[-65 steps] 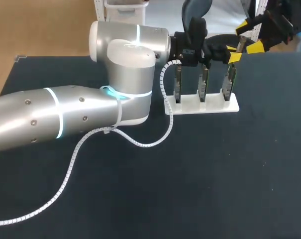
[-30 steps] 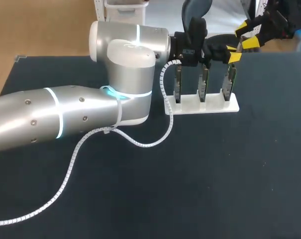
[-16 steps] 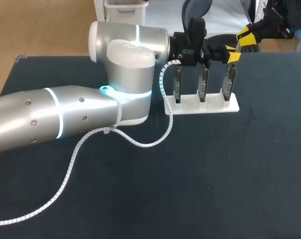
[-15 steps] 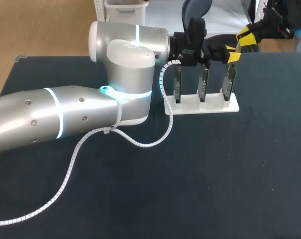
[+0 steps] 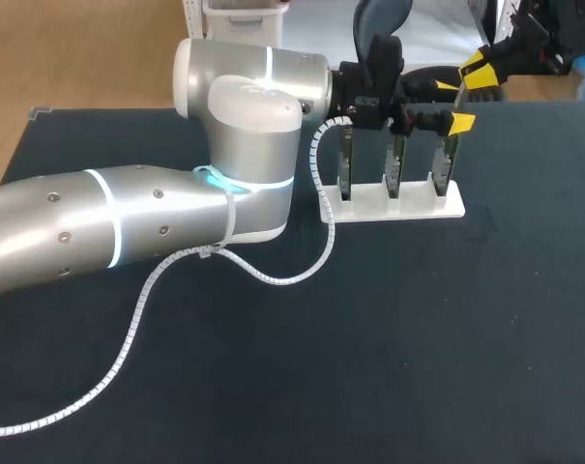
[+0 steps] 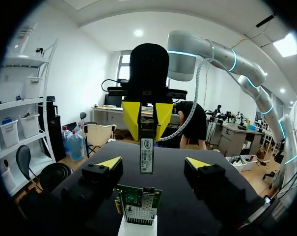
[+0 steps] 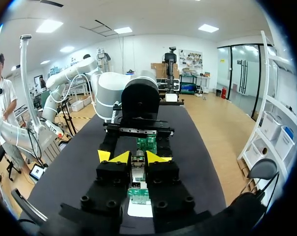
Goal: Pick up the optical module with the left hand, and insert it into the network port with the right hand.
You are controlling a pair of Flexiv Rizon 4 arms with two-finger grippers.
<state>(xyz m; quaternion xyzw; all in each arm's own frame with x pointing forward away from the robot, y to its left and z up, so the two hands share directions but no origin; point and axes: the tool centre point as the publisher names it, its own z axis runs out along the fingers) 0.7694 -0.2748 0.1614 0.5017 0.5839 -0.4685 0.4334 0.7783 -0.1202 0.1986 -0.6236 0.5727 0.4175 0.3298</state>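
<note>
Silver arm (image 5: 99, 227), yellow-tipped left gripper (image 6: 153, 162)

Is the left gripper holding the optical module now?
No: in the left wrist view the left gripper is open, with a clear gap on each side of the optical module, which the right gripper grips.

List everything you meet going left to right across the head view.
left arm → left board → middle board → right board → right claw, shut on the optical module. The left claw overlaps the boards, so it is left out.
</note>
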